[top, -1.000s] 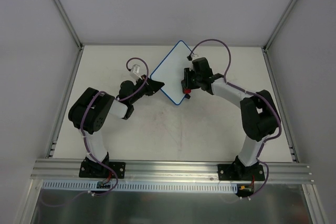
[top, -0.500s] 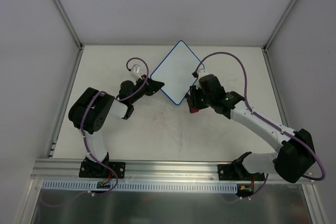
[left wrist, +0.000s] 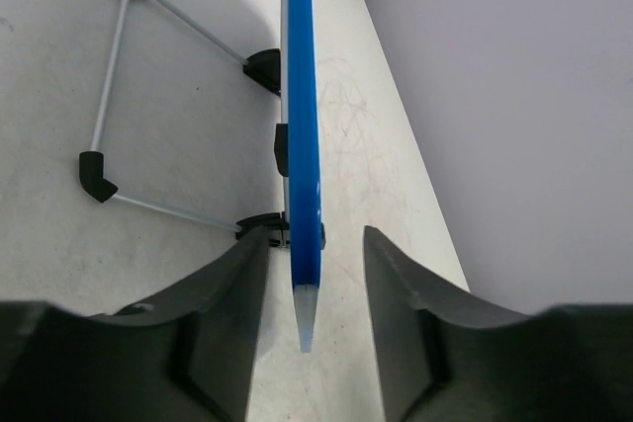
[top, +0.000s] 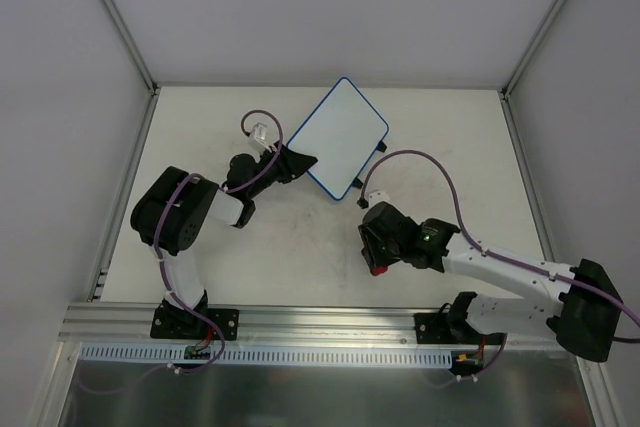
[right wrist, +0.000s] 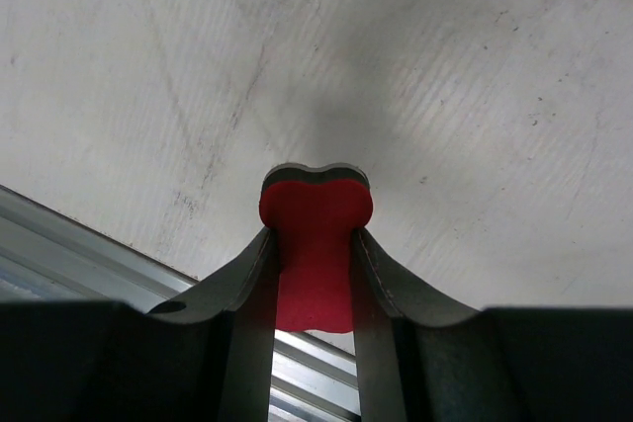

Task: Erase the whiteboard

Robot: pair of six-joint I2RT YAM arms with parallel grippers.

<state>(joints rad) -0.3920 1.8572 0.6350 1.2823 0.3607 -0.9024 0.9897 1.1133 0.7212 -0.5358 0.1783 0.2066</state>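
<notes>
At the far end of the table [top: 300, 247], around 12 o'clock from its middle in the top view, there's the whiteboard [top: 340, 137]. It's a small white rectangle with a blue rim and rounded corners, turned diagonally. Two little black tabs poke out along its 4 o'clock edge. The face looks plain white from up there, and I can't make out any writing.

The left gripper [top: 300, 162] is at the board's 8 o'clock corner. In the left wrist view its jaws are spread with the board's blue edge [left wrist: 300, 145] running between them. There's a clear gap on the 3 o'clock side, so it doesn't look pinched.

The right gripper [top: 377, 262] is well apart from the board, off toward 5 o'clock from it and low over bare table. It's clamped tight on a red eraser [right wrist: 315, 244], and the fingers [right wrist: 252, 284] squeeze its waist on both sides.

What differs per view: only the left wrist cam shows the board edge-on, plus a thin wire stand [left wrist: 109, 96] with black corner pieces on the table behind it. Only the right wrist cam shows the eraser's bone-like shape. In the top view it's just a red dot [top: 378, 270] under the gripper.
</notes>
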